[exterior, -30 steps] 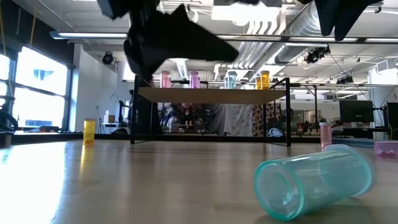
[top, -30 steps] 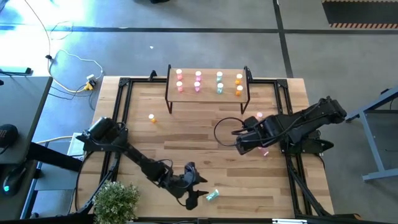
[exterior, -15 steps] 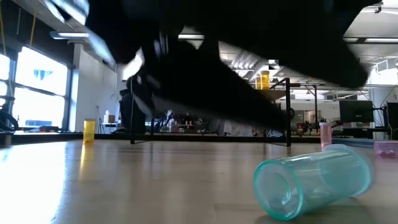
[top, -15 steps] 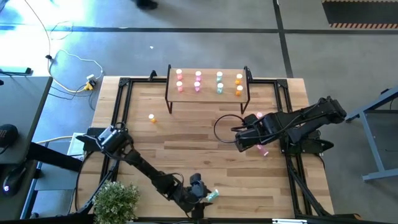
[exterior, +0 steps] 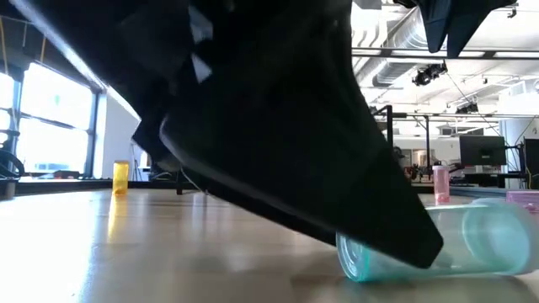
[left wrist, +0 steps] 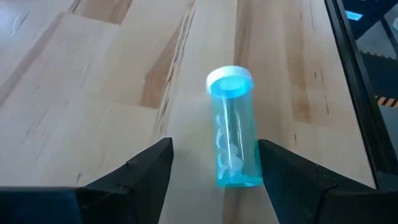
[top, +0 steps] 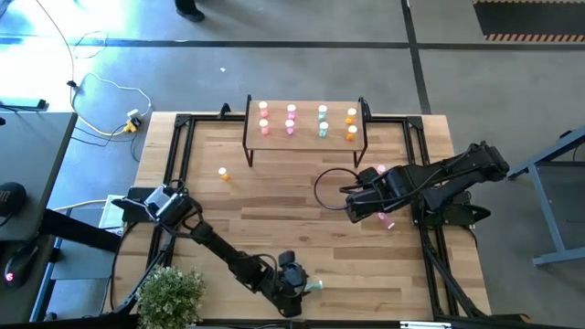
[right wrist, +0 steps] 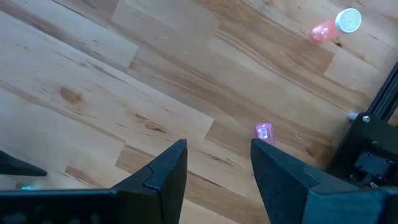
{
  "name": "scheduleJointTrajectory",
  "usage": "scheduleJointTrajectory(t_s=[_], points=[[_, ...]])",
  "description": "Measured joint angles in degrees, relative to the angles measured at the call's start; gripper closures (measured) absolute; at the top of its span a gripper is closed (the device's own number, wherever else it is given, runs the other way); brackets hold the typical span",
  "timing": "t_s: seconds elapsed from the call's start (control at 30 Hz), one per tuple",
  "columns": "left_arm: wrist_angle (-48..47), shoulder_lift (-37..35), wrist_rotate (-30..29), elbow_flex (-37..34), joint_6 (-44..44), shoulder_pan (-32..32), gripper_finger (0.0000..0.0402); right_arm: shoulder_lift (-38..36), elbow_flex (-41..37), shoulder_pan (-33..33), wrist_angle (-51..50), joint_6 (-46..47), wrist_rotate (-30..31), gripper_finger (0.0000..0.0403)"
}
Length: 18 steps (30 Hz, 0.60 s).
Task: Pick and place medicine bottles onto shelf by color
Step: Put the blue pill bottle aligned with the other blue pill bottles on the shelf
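The left gripper (top: 294, 285) sits low at six o'clock, fingers spread apart. The right gripper (top: 351, 204) hovers toward three o'clock, fingers parted.

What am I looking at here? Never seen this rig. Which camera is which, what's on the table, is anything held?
Two dark robot arms work at a wooden table, each ending in a two-finger gripper. Four cameras: one overhead, one at tabletop height, one on each wrist.

The overhead picture shows a small shelf at the far edge with pink, teal and orange medicine bottles standing on it. Loose on the table are an orange bottle, two pink bottles near the right arm, and a teal bottle lying on its side at the near edge.

The left gripper is open, its fingers either side of that teal bottle but not closed on it. The right gripper hovers open over bare wood; a pink bottle lies just ahead. Nothing is held.
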Motion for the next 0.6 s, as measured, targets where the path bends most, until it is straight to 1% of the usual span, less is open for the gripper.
scheduleJointTrajectory(t_s=[0.17,0.4,0.6], points=[[-1.6,-0.2,3.1,0.0,2.3,1.1,0.0197,0.0,0.0,0.0,0.0,0.0,0.3,0.0236],[-2.3,-0.2,3.3,0.0,6.5,1.3,0.0247,0.0,0.0,0.0,0.0,0.0,0.3,0.0236],[-2.9,-0.2,3.5,0.0,7.2,1.3,0.0287,0.0,0.0,0.0,0.0,-0.2,0.3,0.0236]])
